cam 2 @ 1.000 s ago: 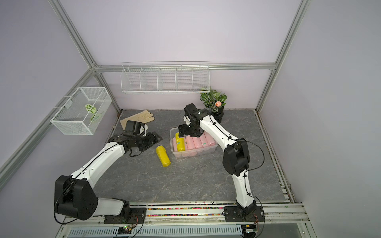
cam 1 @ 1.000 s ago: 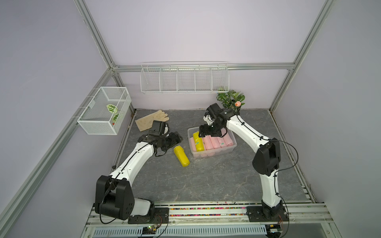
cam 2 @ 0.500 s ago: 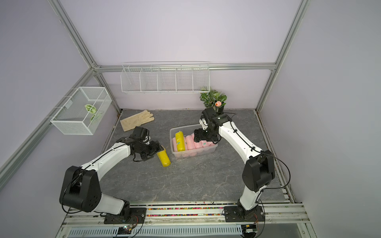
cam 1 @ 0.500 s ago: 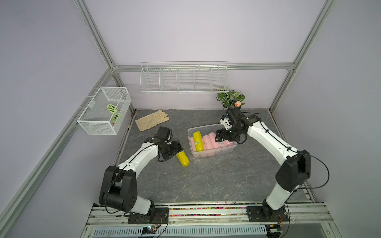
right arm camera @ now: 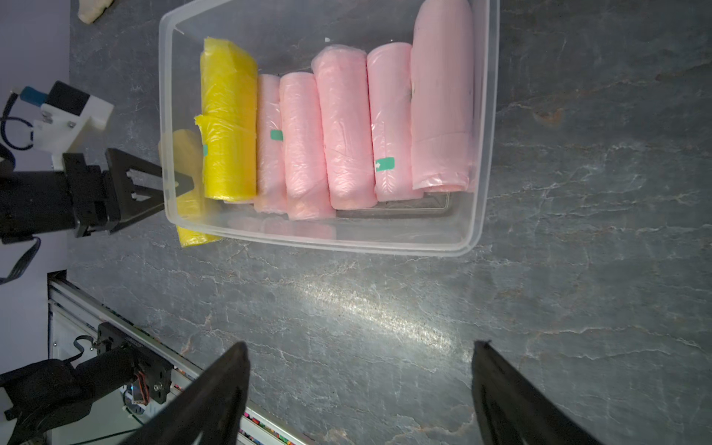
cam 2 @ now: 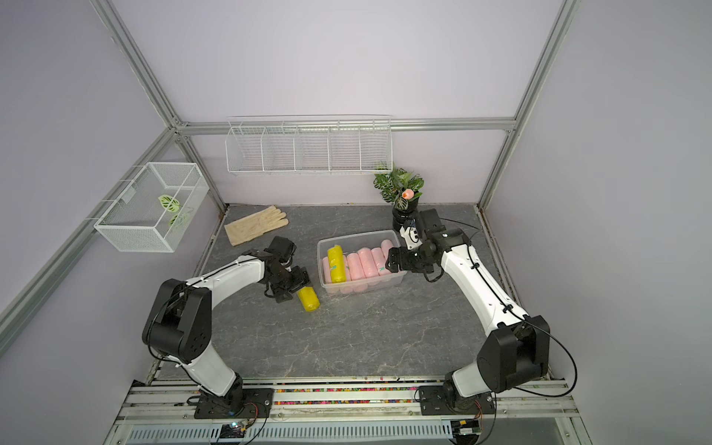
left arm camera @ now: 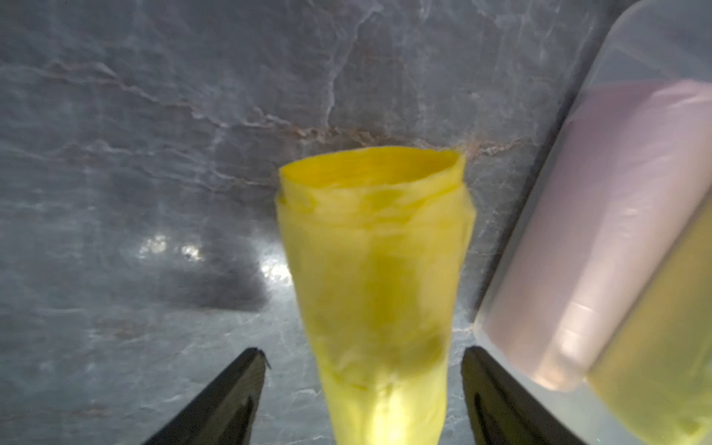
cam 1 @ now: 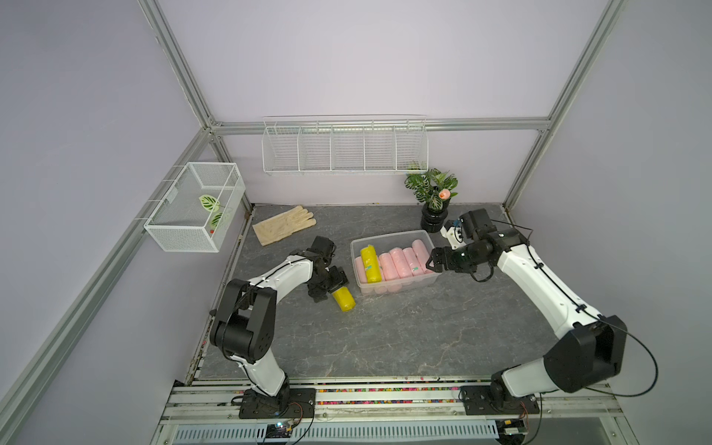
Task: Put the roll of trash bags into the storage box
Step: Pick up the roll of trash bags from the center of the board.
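Top views, with the table [cam 1: 385,339] read as a clock face and 12 at the back wall. The box [cam 1: 387,235] — clear and lidless — sits just past centre toward 1 o'clock, its long axis running roughly 9 to 3. Inside it, pink rolls [cam 1: 400,262] lie side by side, and a boxed yellow roll [cam 1: 370,264] rests on them at the 9 o'clock end. The loose roll [cam 1: 344,300], also yellow, lies on the table outside the box, just beside its 8 o'clock corner and apart from the wall. The left gripper [cam 1: 336,284] covers the end of this roll that points toward 11 o'clock. In the blurred left wrist view its fingers [left arm camera: 231,400] stand on either side of the roll with table showing in each gap — spread and straddling, not pinching. The right gripper [cam 1: 432,266] is at the box's 3 o'clock end; whether it is over the rim or just outside it cannot be told. Its jaws are spread with nothing between them, and the right wrist view shows only bare table between the fingers [right arm camera: 215,397]. A glove [cam 1: 283,230] lies at 11 o'clock and a plant [cam 1: 433,192] stands at 1 o'clock. A wire rack [cam 1: 345,148] hangs on the back wall at 12, and a mesh basket [cam 1: 194,208] on the side wall at 10.
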You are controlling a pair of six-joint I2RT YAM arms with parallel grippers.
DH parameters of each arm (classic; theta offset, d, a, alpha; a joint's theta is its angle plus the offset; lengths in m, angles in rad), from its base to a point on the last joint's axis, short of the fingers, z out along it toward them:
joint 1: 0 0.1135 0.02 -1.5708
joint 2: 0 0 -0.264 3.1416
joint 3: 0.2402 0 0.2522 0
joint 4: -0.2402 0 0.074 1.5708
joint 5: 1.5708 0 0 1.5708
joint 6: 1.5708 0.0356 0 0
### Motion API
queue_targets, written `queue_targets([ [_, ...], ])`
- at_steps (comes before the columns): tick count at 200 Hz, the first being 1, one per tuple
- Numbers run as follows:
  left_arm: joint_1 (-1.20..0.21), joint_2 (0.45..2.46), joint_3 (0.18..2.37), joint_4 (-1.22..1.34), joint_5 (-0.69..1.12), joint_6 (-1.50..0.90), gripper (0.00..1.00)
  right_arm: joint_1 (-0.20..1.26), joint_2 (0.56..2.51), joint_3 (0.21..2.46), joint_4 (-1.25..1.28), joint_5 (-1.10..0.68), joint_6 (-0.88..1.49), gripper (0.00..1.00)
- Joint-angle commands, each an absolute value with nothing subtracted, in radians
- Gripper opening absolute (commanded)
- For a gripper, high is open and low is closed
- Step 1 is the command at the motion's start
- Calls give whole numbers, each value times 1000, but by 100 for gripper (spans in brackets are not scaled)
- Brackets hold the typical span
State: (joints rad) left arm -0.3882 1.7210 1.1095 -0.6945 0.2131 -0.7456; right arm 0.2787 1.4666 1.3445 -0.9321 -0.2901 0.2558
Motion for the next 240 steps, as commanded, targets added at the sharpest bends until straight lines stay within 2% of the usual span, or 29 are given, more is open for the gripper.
queue_targets([
  [1, -401, 1739, 1144, -732, 171, -761, 84, 261, 1420, 1306, -921, -314, 225, 91],
  [105, -410, 1808, 1193, -784, 150, -741, 82, 203, 1379, 1238, -898, -339, 211, 91],
  [191, -429, 1865, 1209, -791, 154, -718, 70, 159, 1362, 1188, -896, -359, 190, 91],
  [240, -432, 1867, 1224, -804, 151, -700, 59, 149, 1363, 1190, -896, -364, 189, 91],
])
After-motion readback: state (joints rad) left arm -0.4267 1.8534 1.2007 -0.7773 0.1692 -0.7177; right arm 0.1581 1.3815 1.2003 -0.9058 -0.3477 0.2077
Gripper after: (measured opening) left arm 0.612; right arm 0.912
